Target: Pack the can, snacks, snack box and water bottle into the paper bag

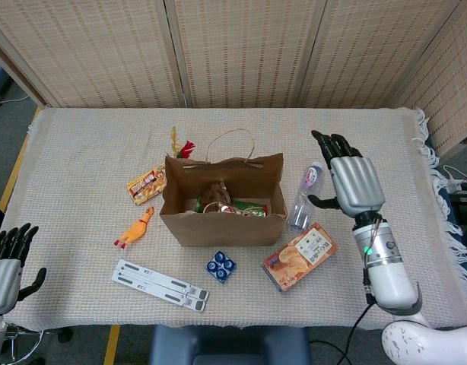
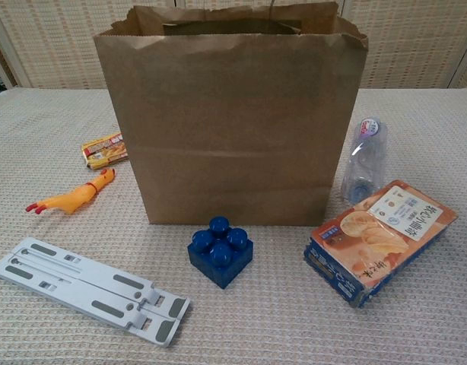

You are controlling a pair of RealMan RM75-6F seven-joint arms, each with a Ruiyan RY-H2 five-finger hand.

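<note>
The paper bag (image 1: 222,205) stands upright at the middle of the tabletop (image 1: 81,144) in the head view, its mouth open upward and its long axis running left to right; a crumpled snack packet (image 1: 216,198) and something green lie inside. Just right of the bag lies the water bottle (image 1: 304,195) on its side, its long axis running up the frame and tilted slightly right, cap end toward the top. Below it the snack box (image 1: 300,256) lies flat — long axis slanting from lower left to upper right. Another snack pack (image 1: 146,185) sits just left of the bag. The right hand (image 1: 351,179) hovers at right of the bottle, empty, fingers extended toward the top of the frame. The left hand (image 1: 7,266) rests at the lower left edge, holding nothing, fingers straight.
</note>
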